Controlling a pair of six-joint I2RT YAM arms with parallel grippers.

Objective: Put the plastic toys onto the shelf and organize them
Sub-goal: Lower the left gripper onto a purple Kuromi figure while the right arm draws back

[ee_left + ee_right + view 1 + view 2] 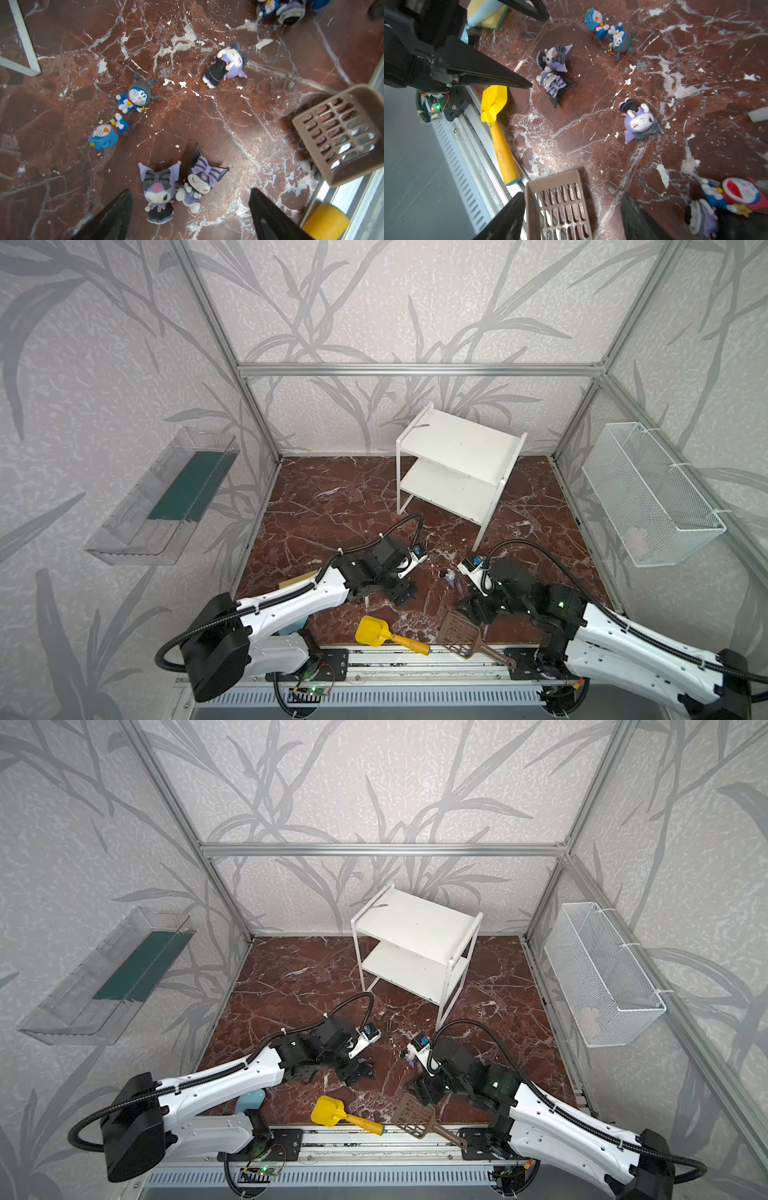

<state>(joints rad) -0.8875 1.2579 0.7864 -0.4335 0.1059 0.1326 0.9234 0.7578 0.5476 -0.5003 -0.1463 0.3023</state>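
Under my matt black fingers [116, 216], smooth, glossy plastic figurines [159, 187] dot polished red-brown marble-look tabletop [207, 124]; brown slotted scoop [336, 133] is matt plastic, shelf [461, 443] scuffed white paint.

Seven figurines [639, 122] visible, two scoops [376, 630], one shelf [461, 443], one basket [652, 493], one tray [166, 497]

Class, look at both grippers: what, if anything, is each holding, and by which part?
Nothing is held. The left gripper stands open over a purple-hooded figurine; the right gripper stands open over the brown scoop, unclamped.
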